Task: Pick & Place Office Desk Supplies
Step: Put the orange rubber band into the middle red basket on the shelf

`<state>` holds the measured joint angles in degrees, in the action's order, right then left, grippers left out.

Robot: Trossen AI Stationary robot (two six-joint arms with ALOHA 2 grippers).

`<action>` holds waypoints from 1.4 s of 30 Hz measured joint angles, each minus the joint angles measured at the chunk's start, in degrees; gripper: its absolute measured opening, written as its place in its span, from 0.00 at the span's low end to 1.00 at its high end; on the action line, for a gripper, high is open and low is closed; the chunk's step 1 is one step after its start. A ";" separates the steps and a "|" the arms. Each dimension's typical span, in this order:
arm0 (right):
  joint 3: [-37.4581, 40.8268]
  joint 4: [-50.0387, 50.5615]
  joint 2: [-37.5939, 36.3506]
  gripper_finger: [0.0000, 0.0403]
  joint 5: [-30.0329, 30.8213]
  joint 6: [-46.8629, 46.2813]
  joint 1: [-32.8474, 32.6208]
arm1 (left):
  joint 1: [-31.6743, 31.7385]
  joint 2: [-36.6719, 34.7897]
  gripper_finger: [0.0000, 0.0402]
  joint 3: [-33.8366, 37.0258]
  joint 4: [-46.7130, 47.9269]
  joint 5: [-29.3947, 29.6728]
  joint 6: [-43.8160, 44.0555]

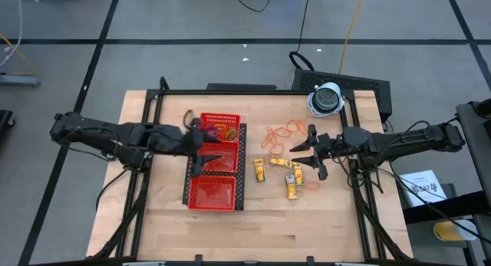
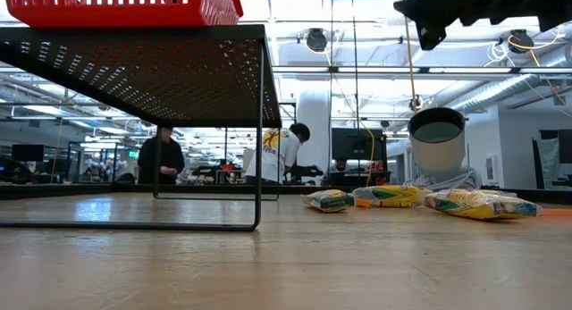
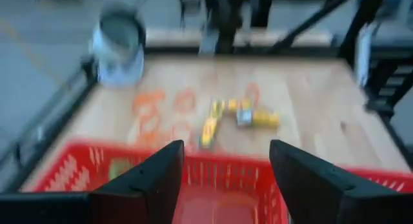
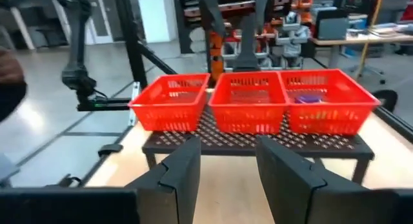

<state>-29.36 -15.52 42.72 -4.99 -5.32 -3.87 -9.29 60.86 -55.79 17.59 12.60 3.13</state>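
Note:
Orange rubber-band loops point(image 1: 281, 133) lie on the wooden table, with short yellow pieces point(image 1: 261, 170) point(image 1: 294, 185) just nearer. In the left wrist view the loops point(image 3: 151, 111) and the yellow pieces point(image 3: 242, 114) lie beyond the red three-compartment tray point(image 1: 215, 162). The tray's far compartment holds orange loops and small coloured bits point(image 1: 222, 132). My left gripper point(image 1: 217, 157) point(image 3: 226, 166) hovers open over the tray's middle compartment, nothing between its fingers. My right gripper point(image 1: 305, 153) point(image 4: 226, 166) is open and empty above the table, right of the yellow pieces, pointing level at the tray.
The tray sits on a black perforated stand point(image 2: 134, 78) raised on thin legs. A white-grey round dome-like object point(image 1: 326, 100) stands at the table's far right. Bare wood lies in front of the tray and the yellow pieces. People stand in the room behind the table.

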 joint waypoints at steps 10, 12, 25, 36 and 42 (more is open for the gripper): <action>0.00 11.43 0.34 0.35 -1.79 -3.27 -1.54 | 3.13 -9.68 0.60 17.12 -20.71 0.04 2.49; 0.00 16.04 0.84 0.35 0.61 -3.92 -3.33 | 3.72 -9.71 0.60 18.74 -23.08 0.01 3.58; 0.50 40.91 12.47 0.49 17.08 -21.38 -22.22 | 6.14 -9.88 0.60 19.41 -23.86 -0.02 4.86; 0.50 42.15 26.35 0.50 17.02 -31.83 -28.78 | 8.04 -9.88 0.60 19.36 -24.39 -0.04 4.86; 0.24 44.16 30.20 0.45 17.25 -32.79 -29.26 | 8.16 -9.88 0.60 19.36 -24.94 -0.04 4.88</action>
<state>-29.12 28.64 72.92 12.25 -38.11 -33.12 -1.13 50.98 -36.42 -7.35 12.56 8.01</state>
